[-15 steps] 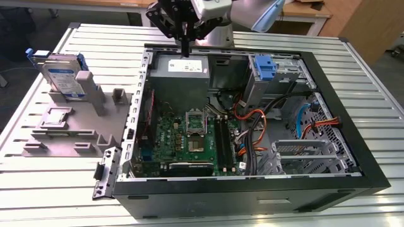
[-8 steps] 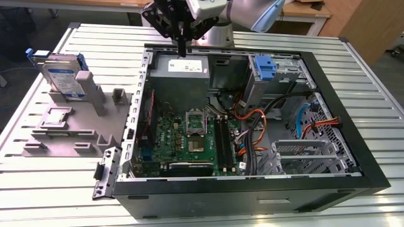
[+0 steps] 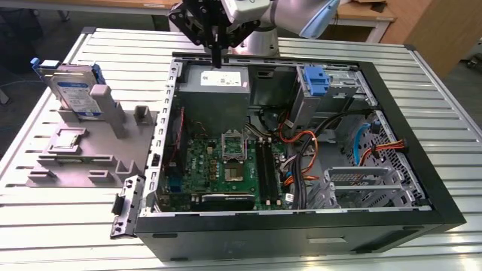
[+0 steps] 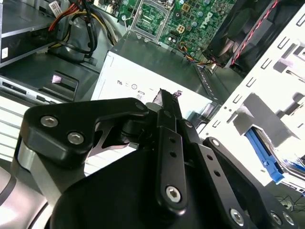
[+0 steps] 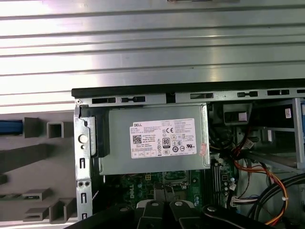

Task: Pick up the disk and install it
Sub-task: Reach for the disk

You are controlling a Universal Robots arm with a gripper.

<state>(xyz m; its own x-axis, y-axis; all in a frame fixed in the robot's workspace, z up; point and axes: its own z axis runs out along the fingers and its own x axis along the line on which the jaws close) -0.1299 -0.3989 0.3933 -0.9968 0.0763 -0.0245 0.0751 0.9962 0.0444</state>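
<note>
One slatted metal table (image 3: 433,107) carries an open case (image 3: 301,226). At the exterior view's left, the disk (image 3: 75,90) stands upright in a grey fixture (image 3: 75,155). Farther, the gripper (image 3: 218,62), fingers together and empty, hovers over the power supply (image 3: 218,80). Wooden furniture (image 3: 441,28) stands behind.

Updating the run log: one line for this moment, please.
gripper: shut, empty | above power supply | disk: on grey stand, untouched

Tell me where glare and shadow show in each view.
Exterior view: even light, mild sheen on the slatted metal table, computer case interior shadowed. First wrist view: bright glare bands wash the table slats; the power supply is evenly lit. Second wrist view: the black gripper is dark against the power supply's overexposed white label.
</note>
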